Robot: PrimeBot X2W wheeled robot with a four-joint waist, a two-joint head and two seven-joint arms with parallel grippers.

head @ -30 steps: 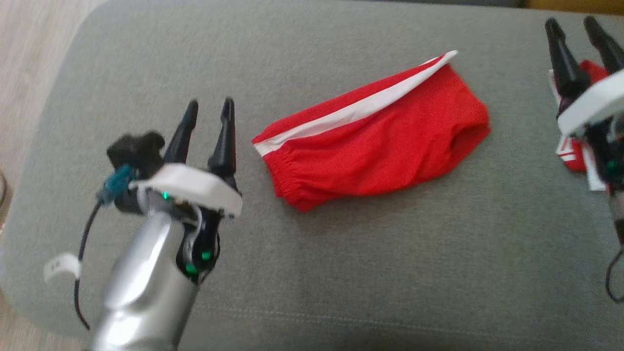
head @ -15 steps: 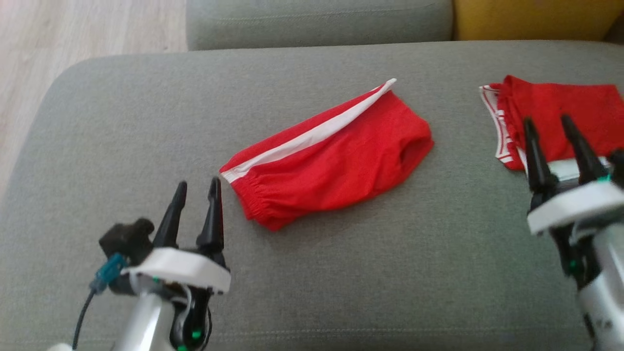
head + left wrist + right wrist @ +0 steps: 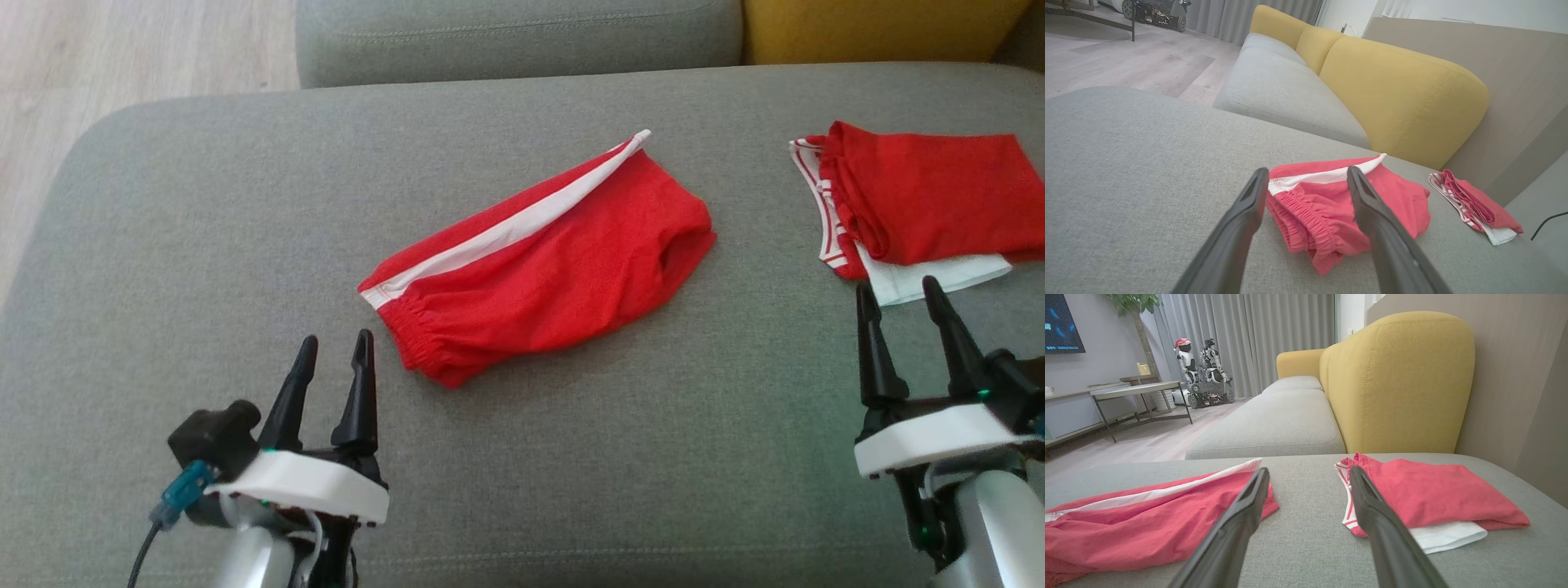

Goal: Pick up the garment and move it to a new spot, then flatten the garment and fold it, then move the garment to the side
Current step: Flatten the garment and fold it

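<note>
Left gripper (image 3: 333,351) open beside garment (image 3: 539,269)

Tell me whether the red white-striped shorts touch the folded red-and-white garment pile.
Apart. The head view shows bare grey sofa cushion between the red white-striped shorts and the folded red-and-white garment pile.

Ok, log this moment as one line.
left gripper open, empty | right gripper open, empty | red shorts on grey cushion, untouched | second red garment at right
</note>
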